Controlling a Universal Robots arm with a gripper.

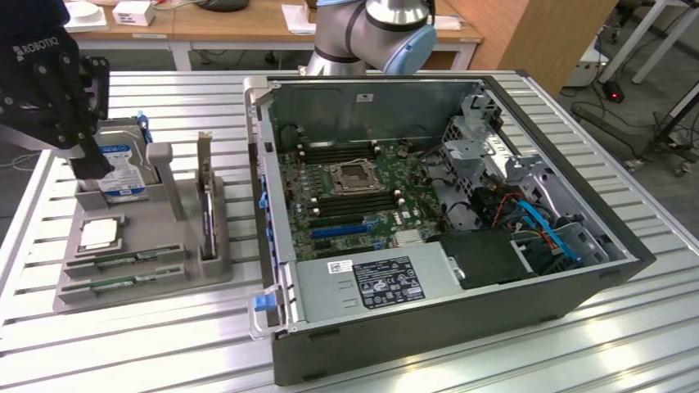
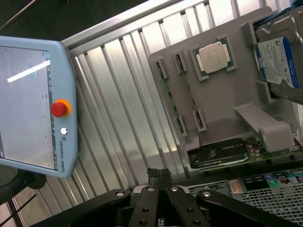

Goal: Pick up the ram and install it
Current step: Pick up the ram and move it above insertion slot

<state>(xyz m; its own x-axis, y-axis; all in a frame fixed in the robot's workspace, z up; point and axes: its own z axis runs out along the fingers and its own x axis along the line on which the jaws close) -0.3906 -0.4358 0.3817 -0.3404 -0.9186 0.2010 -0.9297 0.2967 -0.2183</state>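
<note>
Tool (image 2: 159, 176) clenched, empty | hangs fingers-down above tray (image 2: 222, 99) | ram (image 1: 124, 262) lies in tray

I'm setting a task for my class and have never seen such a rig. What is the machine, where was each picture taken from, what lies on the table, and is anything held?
This is one robot arm ending in a gripper, its hand. One picture comes from a camera off the arm; the other from a camera on its wrist. The gripper is shut and holds nothing. On the slatted table stand an open computer case and a grey holder carrying two green ram sticks, a processor chip and a hard drive.
</note>
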